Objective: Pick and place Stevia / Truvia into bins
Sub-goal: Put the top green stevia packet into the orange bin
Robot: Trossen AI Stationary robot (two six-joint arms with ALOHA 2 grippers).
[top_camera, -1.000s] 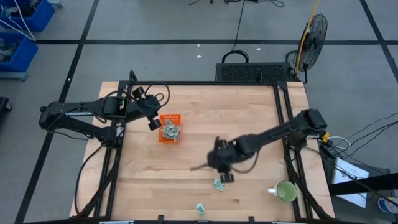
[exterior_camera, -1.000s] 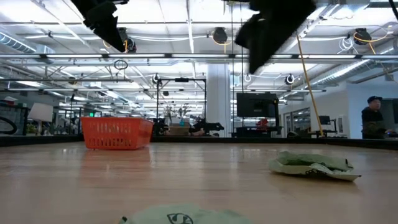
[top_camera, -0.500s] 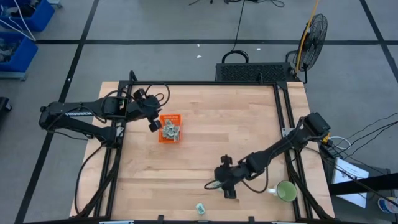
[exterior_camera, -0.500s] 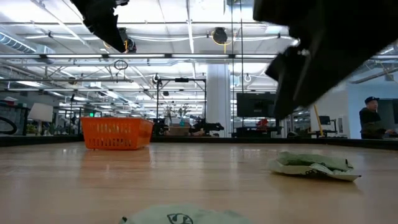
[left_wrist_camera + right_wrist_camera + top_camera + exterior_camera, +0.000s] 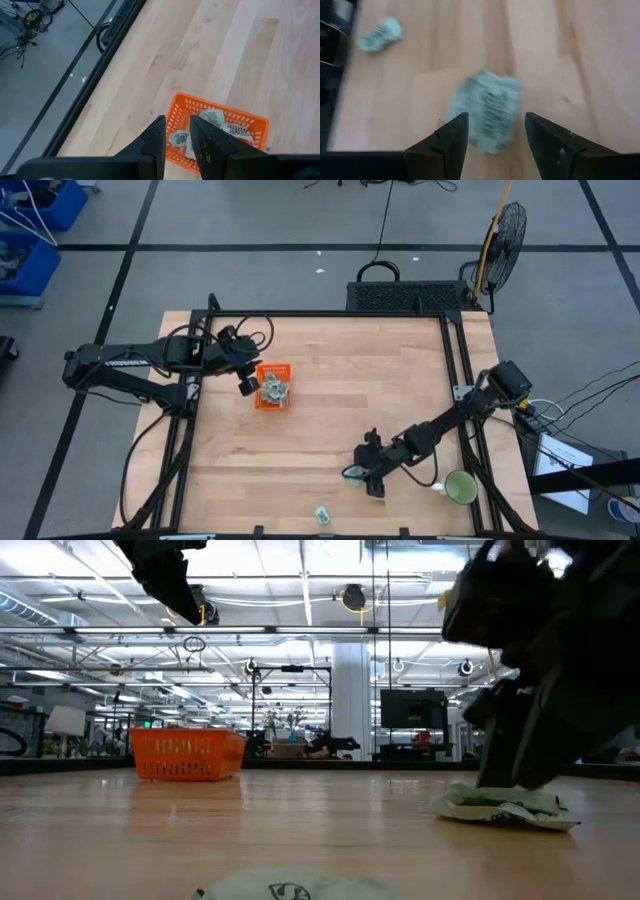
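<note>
We had swung our right gripper, jaws partly open, down over a sachet at the table's five o'clock, pickup next; left gripper hovered part-open, empty, by the orange bin.

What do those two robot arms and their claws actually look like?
Both are slim, dark, jointed arms with loose black cables looping along them. The left claw and right claw each end in two flat, dark, tapering fingers. No markings are legible.
</note>
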